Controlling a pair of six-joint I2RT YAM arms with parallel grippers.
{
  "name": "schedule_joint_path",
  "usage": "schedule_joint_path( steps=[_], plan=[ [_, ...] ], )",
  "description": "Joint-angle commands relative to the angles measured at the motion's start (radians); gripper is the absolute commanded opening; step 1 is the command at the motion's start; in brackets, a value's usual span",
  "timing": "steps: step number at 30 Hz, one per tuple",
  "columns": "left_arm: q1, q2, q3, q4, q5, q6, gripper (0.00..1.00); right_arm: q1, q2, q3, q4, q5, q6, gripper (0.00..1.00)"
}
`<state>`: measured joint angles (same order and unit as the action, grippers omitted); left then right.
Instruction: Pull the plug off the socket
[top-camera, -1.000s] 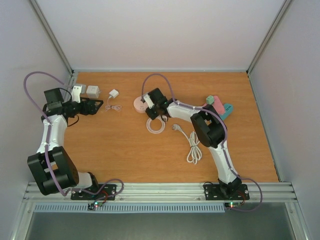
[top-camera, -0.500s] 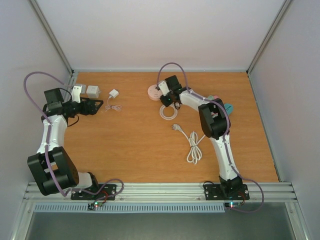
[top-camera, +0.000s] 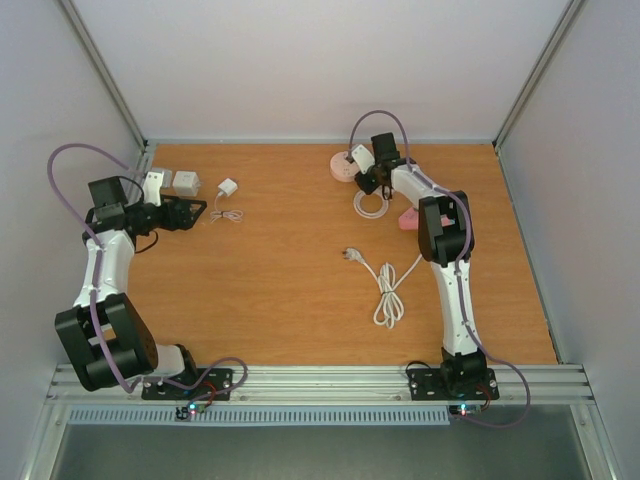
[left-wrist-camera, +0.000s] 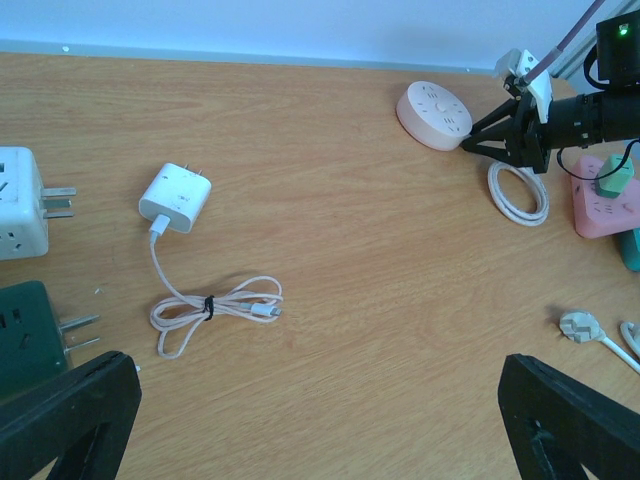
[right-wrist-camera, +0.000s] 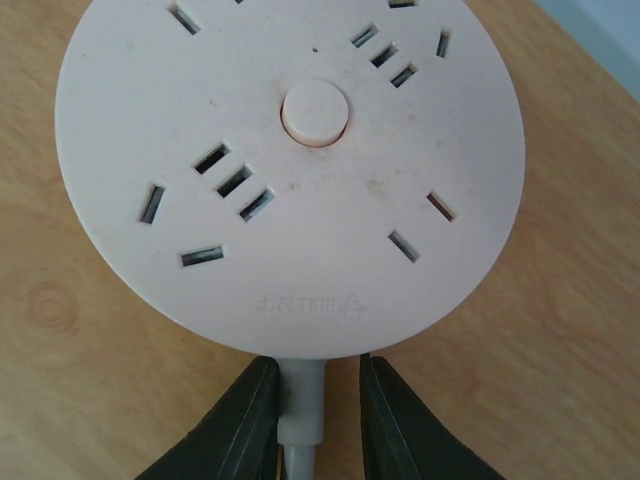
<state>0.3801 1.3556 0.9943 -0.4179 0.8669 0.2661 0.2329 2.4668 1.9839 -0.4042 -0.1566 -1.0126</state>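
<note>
A round pink socket (top-camera: 342, 164) (right-wrist-camera: 290, 170) lies at the back of the table with no plug in its slots. My right gripper (top-camera: 360, 172) (right-wrist-camera: 318, 410) is slightly open around the white cable stub (right-wrist-camera: 302, 395) at its rim. The cable's coil (top-camera: 370, 204) (left-wrist-camera: 518, 193) lies just in front of the gripper. A pink power strip (left-wrist-camera: 598, 205) (top-camera: 410, 219) with a green plug (left-wrist-camera: 617, 175) standing in it sits beside the right arm. My left gripper (top-camera: 195, 212) (left-wrist-camera: 320, 440) is wide open at the far left, with nothing between its fingers.
A white charger (top-camera: 227, 188) (left-wrist-camera: 176, 196) with a tied cable lies near the left gripper. A white adapter (left-wrist-camera: 20, 200) and a dark green one (left-wrist-camera: 25, 335) sit at the left wall. A loose white cord with a plug (top-camera: 385, 285) lies mid-table.
My right gripper has moved to the back right, dragging the round pink socket and its coil along. The left arm has stayed still.
</note>
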Motion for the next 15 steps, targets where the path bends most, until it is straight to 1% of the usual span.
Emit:
schedule_joint_path(
  steps=[1,4,7,9,11,15],
  plan=[
    [-0.002,-0.011,-0.007,0.016,0.006,0.003,1.00,-0.021,0.073,0.032,-0.006,0.034,-0.058,0.25],
    [-0.002,-0.016,-0.003,0.006,0.000,0.010,1.00,-0.021,0.063,0.042,0.000,0.032,-0.034,0.33],
    [-0.001,-0.019,-0.003,0.006,0.001,0.013,1.00,-0.021,0.018,0.043,-0.003,0.030,0.006,0.42],
    [-0.001,-0.015,0.006,0.004,-0.004,0.017,1.00,-0.022,-0.017,0.047,-0.021,0.013,0.036,0.49],
    [-0.001,-0.016,0.018,0.006,-0.014,0.022,1.00,-0.022,-0.058,0.048,-0.043,-0.011,0.073,0.59],
    [-0.001,-0.019,0.034,0.008,-0.008,0.016,1.00,-0.022,-0.142,0.043,-0.097,-0.060,0.150,0.68]
  ],
)
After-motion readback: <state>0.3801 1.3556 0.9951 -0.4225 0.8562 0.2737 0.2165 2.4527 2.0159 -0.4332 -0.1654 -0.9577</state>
